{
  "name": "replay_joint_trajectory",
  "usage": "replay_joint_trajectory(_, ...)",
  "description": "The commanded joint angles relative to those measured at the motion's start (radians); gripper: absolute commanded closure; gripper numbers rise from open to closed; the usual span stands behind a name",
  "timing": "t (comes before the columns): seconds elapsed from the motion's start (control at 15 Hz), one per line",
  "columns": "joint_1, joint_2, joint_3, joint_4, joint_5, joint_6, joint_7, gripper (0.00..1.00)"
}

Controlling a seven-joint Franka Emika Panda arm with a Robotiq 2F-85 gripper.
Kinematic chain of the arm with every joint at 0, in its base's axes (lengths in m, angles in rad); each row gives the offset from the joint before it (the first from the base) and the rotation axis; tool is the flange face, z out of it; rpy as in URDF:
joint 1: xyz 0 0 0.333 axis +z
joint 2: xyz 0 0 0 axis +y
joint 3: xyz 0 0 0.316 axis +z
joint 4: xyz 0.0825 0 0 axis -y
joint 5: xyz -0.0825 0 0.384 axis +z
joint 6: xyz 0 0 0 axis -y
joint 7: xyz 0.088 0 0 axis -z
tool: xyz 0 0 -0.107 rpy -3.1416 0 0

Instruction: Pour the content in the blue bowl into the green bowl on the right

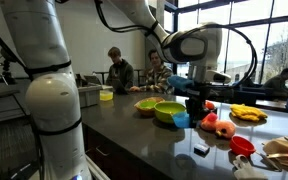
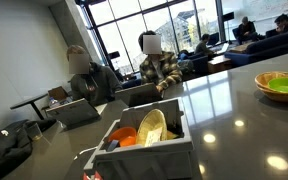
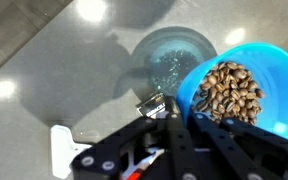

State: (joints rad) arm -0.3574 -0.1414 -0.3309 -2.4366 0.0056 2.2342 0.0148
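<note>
In the wrist view my gripper (image 3: 181, 118) is shut on the near rim of a blue bowl (image 3: 246, 82) filled with coffee beans. It holds the bowl a little above the grey counter, and the bowl's round shadow lies below it. In an exterior view the gripper (image 1: 194, 108) holds the blue bowl (image 1: 181, 120), right next to a green bowl (image 1: 168, 110). The green bowl also shows at the right edge of an exterior view (image 2: 286, 86), where the gripper is out of view.
A tan bowl (image 1: 147, 104) stands behind the green one. Red and yellow toy foods (image 1: 224, 127) and a red cup (image 1: 242, 145) lie nearby. A small battery (image 3: 152, 103) and a white object (image 3: 64, 150) lie on the counter. A grey bin (image 2: 144, 150) holds an orange bowl and a woven basket. People sit behind.
</note>
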Motion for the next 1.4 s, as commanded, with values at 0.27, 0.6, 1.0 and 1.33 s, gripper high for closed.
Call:
replay_joint_trajectory(0.27, 0.046, -0.012, 0.046, 0.068, -0.039, -0.040, 0.012, 0.99)
replay_joint_trajectory(0.6, 0.075, 0.005, 0.077, 0.106, -0.050, -0.057, 0.018, 0.99)
replay_joint_trajectory(1.0, 0.107, 0.024, 0.108, 0.159, -0.053, -0.073, 0.012, 0.99)
replay_joint_trajectory(1.33, 0.113, 0.065, 0.126, 0.212, -0.116, -0.086, 0.085, 0.99)
